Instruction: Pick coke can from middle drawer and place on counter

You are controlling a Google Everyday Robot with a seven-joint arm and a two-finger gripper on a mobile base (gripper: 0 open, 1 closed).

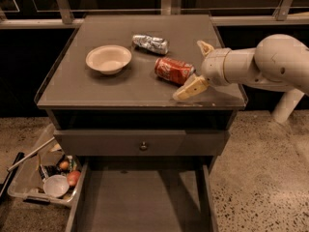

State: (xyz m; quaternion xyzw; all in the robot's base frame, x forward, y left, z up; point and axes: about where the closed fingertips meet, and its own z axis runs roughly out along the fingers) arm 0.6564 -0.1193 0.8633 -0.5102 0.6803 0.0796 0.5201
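Splayed claw (pixel 193 70) beside coke can (pixel 173 70)

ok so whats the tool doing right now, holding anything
tool: open, holding nothing, over the flat grey-brown counter, just beside the small red metal coke can lying on its side
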